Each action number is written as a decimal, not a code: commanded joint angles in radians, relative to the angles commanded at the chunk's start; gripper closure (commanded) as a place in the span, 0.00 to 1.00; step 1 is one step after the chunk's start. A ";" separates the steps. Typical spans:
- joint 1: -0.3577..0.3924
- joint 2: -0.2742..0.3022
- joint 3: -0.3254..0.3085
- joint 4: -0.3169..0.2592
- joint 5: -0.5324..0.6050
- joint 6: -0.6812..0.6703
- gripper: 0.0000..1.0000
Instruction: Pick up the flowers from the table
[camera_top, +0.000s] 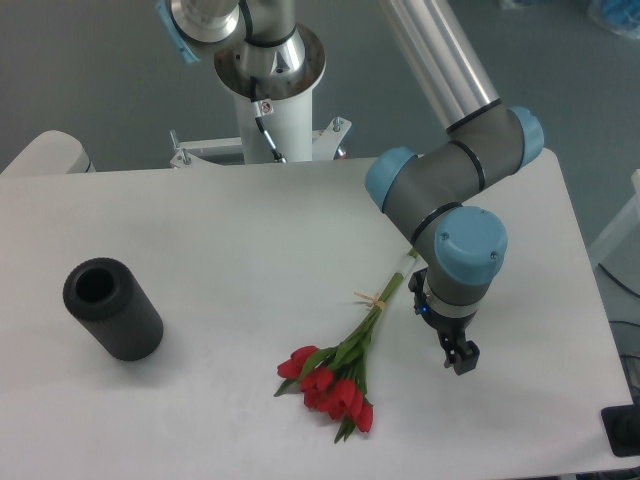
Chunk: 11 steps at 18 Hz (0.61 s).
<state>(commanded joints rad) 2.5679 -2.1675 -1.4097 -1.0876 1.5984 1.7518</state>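
The flowers (335, 385), a small bunch of red tulips, lie flat on the white table (230, 230) toward its front middle. Their green stems (385, 300) run up and to the right, tied with a pale band (375, 299). My gripper (462, 362) points down over the table to the right of the stems, roughly level with the leaves and apart from the bunch. Nothing is between its fingers. They show as one small dark shape from this angle, so I cannot make out the gap between them.
A black cylinder (113, 309) stands upright at the table's left. The arm's white base column (270, 110) stands at the back edge. The table's right edge (590, 290) is close to the gripper.
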 joint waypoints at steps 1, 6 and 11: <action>0.000 0.000 0.000 0.000 -0.002 0.000 0.00; 0.000 0.000 -0.002 0.000 0.000 0.000 0.00; 0.002 0.014 -0.023 0.002 -0.031 -0.031 0.00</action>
<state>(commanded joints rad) 2.5694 -2.1538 -1.4326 -1.0861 1.5677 1.7212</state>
